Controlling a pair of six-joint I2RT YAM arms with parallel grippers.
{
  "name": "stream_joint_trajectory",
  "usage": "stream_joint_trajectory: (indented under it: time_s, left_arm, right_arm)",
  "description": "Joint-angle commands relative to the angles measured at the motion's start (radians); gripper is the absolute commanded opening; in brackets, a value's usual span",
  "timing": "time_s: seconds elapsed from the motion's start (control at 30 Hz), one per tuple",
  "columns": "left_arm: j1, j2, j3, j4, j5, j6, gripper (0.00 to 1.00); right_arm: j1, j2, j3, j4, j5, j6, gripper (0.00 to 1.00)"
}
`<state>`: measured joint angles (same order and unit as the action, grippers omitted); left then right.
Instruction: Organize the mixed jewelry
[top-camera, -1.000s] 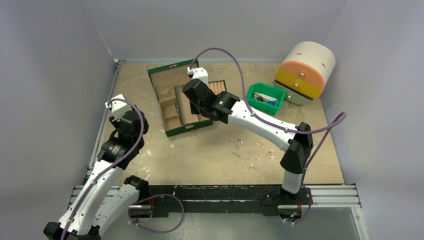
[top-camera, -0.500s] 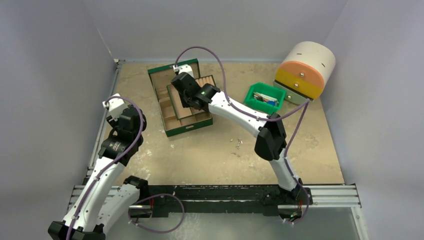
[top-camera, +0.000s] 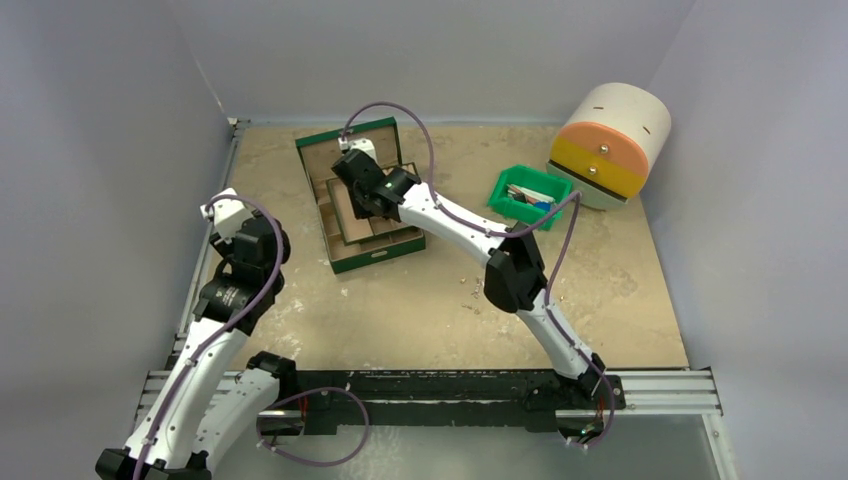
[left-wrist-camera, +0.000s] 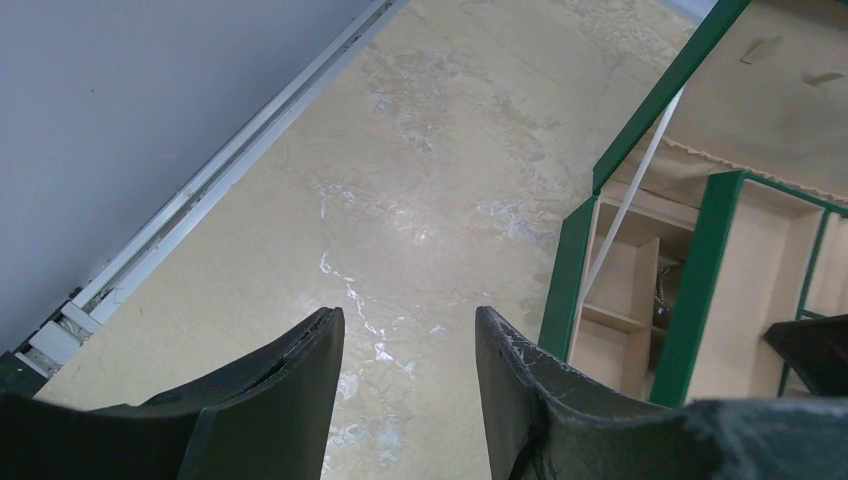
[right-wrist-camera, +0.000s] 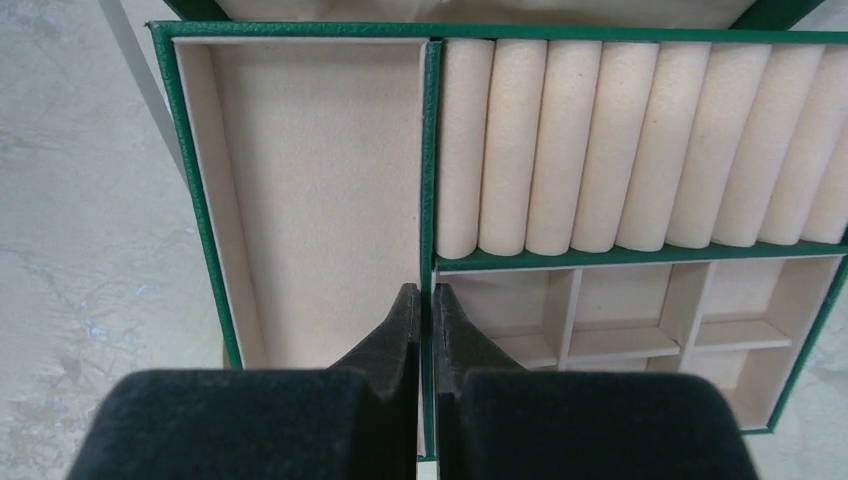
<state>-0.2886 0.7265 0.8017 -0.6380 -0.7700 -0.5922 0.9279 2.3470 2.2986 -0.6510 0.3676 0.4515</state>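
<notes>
The green jewelry box (top-camera: 352, 254) lies open at the back left, its lid (top-camera: 330, 152) propped up behind it. My right gripper (top-camera: 357, 188) reaches over it and is shut on the green divider wall (right-wrist-camera: 429, 150) of the box's inner tray, between a plain felt section (right-wrist-camera: 320, 190) and the ring rolls (right-wrist-camera: 620, 140). My right gripper (right-wrist-camera: 424, 292) pinches that wall between its fingertips. A few tiny jewelry pieces (top-camera: 467, 282) lie on the table beside my right elbow, which hides the others. My left gripper (left-wrist-camera: 408, 325) is open and empty over bare table, left of the box (left-wrist-camera: 566, 270).
A green plastic bin (top-camera: 531, 196) with items stands right of the box. A round cabinet with orange and yellow drawers (top-camera: 606, 145) sits at the back right. A metal rail (left-wrist-camera: 200, 200) and grey wall run along the left edge.
My right arm has swung left and down, lowering the inner tray over the box. My elbow now covers most of the loose jewelry. The left arm barely moved.
</notes>
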Motion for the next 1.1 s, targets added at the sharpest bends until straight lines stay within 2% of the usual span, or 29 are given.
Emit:
stream_joint_trajectory:
  time_s: [0.0,0.37,1.07]
  left_arm:
    - [0.006,-0.019,0.038,0.036,0.006,-0.011,0.51]
    - [0.006,-0.036,0.036,0.038,0.026,-0.010,0.51]
    - [0.006,-0.052,0.032,0.043,0.044,-0.007,0.51]
  right_arm:
    - [-0.008,0.005,0.082,-0.025,-0.029,0.043,0.00]
    - [-0.008,0.043,0.064,-0.039,-0.096,0.114,0.00]
    - [0.002,0.086,0.078,-0.014,-0.132,0.190,0.00]
